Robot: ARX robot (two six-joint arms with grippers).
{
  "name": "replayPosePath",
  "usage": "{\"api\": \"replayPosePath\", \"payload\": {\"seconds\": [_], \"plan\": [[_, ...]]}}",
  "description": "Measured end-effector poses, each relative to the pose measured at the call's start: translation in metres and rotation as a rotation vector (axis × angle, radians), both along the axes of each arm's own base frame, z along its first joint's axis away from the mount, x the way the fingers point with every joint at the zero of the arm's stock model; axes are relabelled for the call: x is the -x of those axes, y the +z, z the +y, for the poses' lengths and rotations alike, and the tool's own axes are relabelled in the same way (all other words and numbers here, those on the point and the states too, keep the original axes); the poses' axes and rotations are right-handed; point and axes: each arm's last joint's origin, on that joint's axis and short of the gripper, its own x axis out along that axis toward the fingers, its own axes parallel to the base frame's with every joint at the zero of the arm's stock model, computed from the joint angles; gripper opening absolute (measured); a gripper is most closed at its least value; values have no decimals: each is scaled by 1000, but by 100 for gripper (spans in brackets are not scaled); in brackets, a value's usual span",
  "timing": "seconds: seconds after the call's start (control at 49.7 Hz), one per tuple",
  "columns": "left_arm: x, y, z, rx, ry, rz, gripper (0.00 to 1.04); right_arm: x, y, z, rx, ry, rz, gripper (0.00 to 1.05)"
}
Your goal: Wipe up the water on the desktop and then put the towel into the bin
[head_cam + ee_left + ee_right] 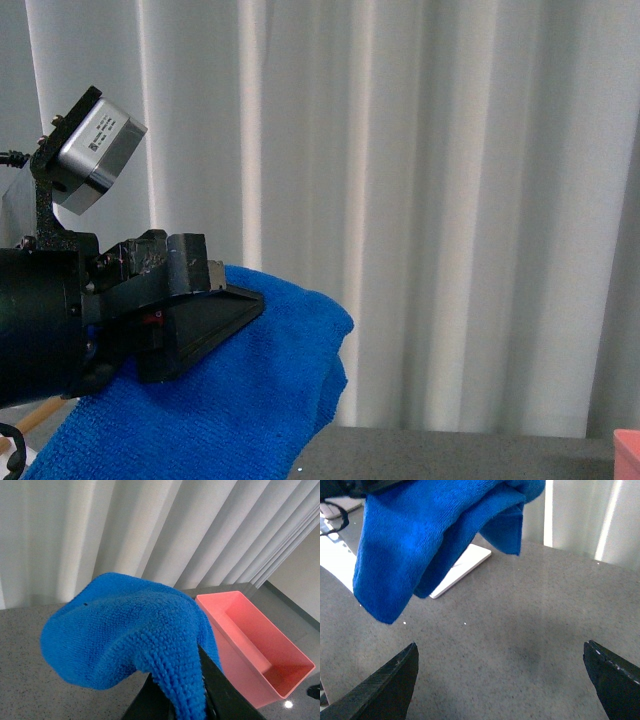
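My left gripper (240, 300) is raised well above the desktop (450, 455) and is shut on the towel (230, 400), a bright blue fuzzy cloth that drapes over and below its fingers. In the left wrist view the towel (125, 635) bulges over the dark fingers (220, 695), and the pink bin (255, 645) stands open and empty just beyond it. My right gripper (500, 647) hangs open above the bare grey desktop (520, 605), with the towel (420, 535) hanging ahead of it. I can make out no water, only a faint darker patch (530, 655).
A white tray (465, 565) lies on the desktop behind the hanging towel. White curtains (450, 200) close off the back. A corner of the pink bin (627, 450) shows at the far right of the front view.
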Motion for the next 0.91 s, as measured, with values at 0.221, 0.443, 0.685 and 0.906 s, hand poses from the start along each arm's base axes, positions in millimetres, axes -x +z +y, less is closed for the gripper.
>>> {"api": "replayPosePath", "payload": {"seconds": [0.221,0.443,0.685,0.906], "plan": [[0,0,0,0,0,0,4,-33,-6,28,-77,77,45,98],[0,0,0,0,0,0,4,-43,-19,61,-118,214,51,98],[0,0,0,0,0,0,4,-57,-29,84,-184,273,58,98],[0,0,0,0,0,0,4,-75,-29,97,-253,311,59,98]]}}
